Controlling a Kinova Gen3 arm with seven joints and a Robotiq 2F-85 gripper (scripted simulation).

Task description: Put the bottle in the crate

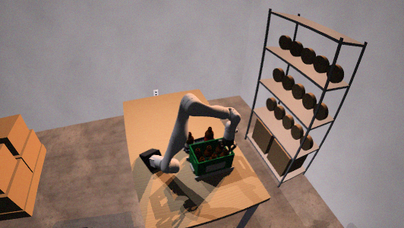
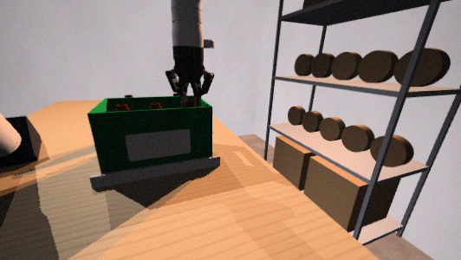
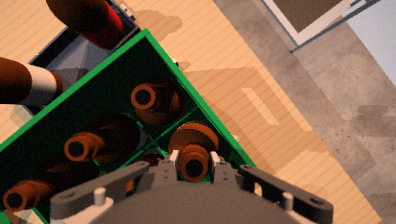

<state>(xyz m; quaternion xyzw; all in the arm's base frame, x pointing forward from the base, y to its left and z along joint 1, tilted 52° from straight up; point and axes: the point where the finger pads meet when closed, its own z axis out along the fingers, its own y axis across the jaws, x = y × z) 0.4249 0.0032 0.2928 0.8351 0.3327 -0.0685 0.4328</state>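
The green crate point(image 2: 152, 132) stands on the wooden table and holds several brown bottles in its slots point(image 3: 150, 100). My gripper point(image 3: 194, 159) is shut on the neck of a brown bottle point(image 3: 194, 145), which stands upright, lowered into the crate's corner slot on the right side. In the exterior view the gripper point(image 2: 189, 88) reaches just into the crate's top at the near right corner. Behind the crate, the grey tray point(image 3: 75, 50) holds two more bottles point(image 3: 87, 17), also seen from the top view point(image 1: 208, 134).
A metal shelf rack point(image 1: 304, 95) with round discs and boxes stands to the right of the table. The arm's base point(image 1: 152, 159) sits on the table left of the crate. Cardboard boxes point(image 1: 17, 163) stand on the floor far left.
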